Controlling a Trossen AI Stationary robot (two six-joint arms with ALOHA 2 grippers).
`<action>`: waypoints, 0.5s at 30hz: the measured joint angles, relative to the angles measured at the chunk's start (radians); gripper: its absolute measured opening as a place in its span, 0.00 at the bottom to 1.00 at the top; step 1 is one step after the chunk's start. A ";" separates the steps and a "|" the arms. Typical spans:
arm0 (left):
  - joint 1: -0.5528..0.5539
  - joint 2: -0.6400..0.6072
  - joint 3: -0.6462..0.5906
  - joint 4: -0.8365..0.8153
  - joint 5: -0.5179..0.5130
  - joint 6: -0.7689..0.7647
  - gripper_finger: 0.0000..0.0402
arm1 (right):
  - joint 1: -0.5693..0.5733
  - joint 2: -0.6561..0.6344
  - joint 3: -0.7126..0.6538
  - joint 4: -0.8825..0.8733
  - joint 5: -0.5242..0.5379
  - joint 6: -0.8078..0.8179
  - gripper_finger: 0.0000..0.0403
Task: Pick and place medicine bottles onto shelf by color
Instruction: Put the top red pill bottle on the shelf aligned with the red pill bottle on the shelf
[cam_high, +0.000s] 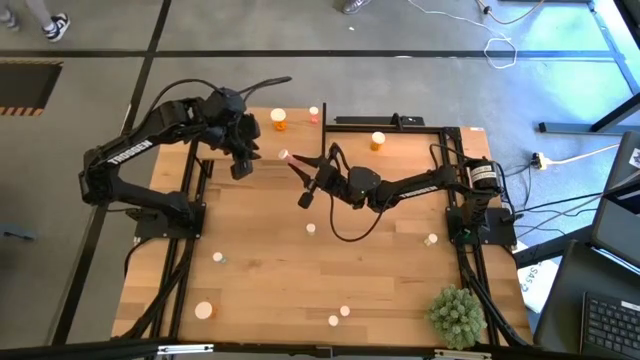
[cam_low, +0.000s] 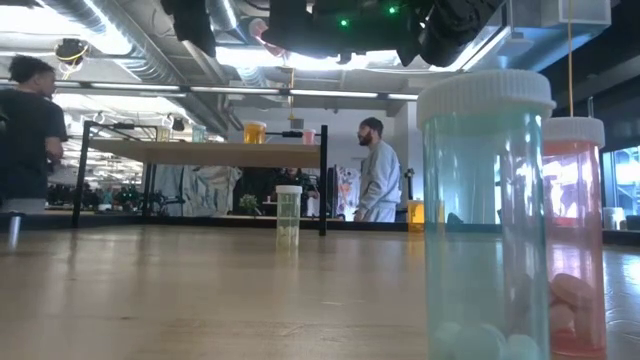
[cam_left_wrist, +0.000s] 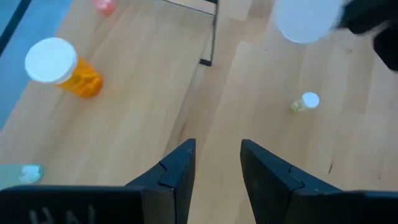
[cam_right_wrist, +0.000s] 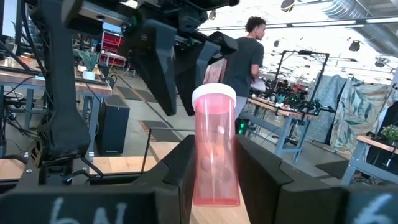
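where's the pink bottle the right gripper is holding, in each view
High view: pink bottle at the right gripper, mid-table, beside the left gripper.
Low view: cannot tell; the arms overhead are cut off.
Left wrist view: probably the blurred white cap.
Right wrist view: upright between that arm's fingers.
Shared landmark: the left gripper, facing the bottle.

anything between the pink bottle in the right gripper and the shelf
No. The right gripper holds the pink bottle upright, and the open left gripper hangs off to its side, near the shelf corner. Nothing visible intervenes.
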 joint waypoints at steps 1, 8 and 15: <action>-0.004 -0.001 0.000 0.000 0.001 0.015 0.30 | 0.000 0.000 0.000 0.000 0.000 0.000 0.26; -0.035 -0.001 0.000 -0.003 0.002 0.035 0.30 | -0.003 0.000 0.000 0.000 0.008 -0.003 0.26; -0.036 -0.001 0.000 -0.007 -0.037 0.079 0.30 | -0.005 0.000 0.000 -0.002 0.008 -0.005 0.26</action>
